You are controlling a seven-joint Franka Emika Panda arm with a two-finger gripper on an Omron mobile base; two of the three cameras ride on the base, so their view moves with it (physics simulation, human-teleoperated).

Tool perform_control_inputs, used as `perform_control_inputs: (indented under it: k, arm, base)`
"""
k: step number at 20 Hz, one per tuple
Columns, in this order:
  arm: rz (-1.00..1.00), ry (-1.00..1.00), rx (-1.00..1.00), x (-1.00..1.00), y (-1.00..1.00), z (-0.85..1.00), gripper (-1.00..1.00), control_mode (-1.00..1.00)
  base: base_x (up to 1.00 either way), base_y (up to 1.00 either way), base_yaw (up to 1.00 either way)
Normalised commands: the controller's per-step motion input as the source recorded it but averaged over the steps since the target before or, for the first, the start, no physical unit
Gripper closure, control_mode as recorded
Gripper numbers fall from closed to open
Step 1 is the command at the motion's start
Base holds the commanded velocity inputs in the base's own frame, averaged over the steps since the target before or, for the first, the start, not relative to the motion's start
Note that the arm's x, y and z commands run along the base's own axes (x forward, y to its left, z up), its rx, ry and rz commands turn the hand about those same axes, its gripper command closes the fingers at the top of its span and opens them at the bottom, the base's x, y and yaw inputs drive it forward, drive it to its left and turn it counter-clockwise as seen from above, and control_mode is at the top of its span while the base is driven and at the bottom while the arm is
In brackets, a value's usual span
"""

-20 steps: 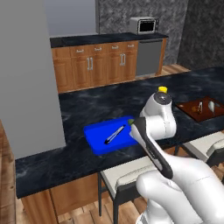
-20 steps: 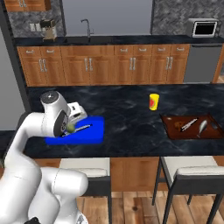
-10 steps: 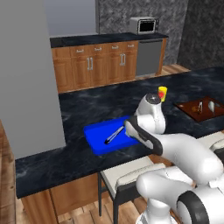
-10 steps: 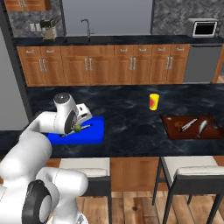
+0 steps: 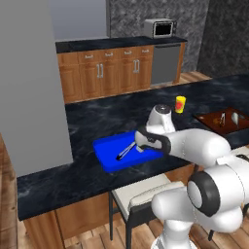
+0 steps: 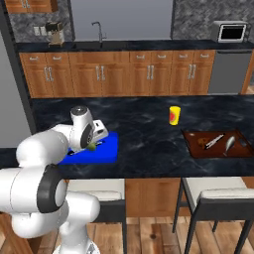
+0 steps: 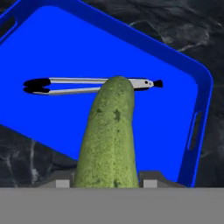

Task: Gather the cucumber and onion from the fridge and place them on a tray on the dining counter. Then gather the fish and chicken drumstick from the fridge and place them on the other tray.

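One cucumber [image 7: 109, 135] is clamped in the end effector [image 6: 92, 144], and it hangs just above the blue tray [image 7: 183, 94]. A moment ago the arm stood taller over the tray. Now it has bent lower and swung in closer, so the cucumber is nearer to the tray floor. From the hand camera, the green tip points down at the middle of the tray.

Silver tongs [image 7: 83, 85] with black tips lie flat inside the tray, right under the cucumber's end. The cucumber may land on them, and then it could roll.

The tray sits on the black bench [image 5: 97, 116], near its front edge. To the right of the tray, well apart, stands a small yellow cup [image 6: 174, 115]. Further right lies the dark brown tray [image 6: 191, 141].

The drop looks close. The end effector probably needs to let go next. After that, the onion is still to be gathered; the fish and chicken drumstick already lie on the brown tray.
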Motion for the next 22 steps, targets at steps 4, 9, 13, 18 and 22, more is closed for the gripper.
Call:
perform_control_inputs:
  k: [4, 9, 13, 18, 22]
  arm:
    - [0.02, 0.05, 0.0, 0.3, 0.0, -0.32, 1.0, -1.0]
    - [0.01, 0.04, 0.0, 0.28, 0.0, -0.34, 1.0, -1.0]
    - [0.01, 0.01, 0.0, 0.25, 0.0, -0.32, 1.0, -1.0]
    - [0.01, 0.0, 0.0, 0.17, 0.0, -0.33, 1.0, -1.0]
    - [0.0, 0.0, 0.0, 0.1, 0.0, -0.35, 1.0, -1.0]
  base:
    - [0.0, 0.0, 0.0]
    - [0.0, 0.0, 0.0]
    - [0.0, 0.0, 0.0]
    - [0.0, 0.0, 0.0]
    - [0.0, 0.0, 0.0]
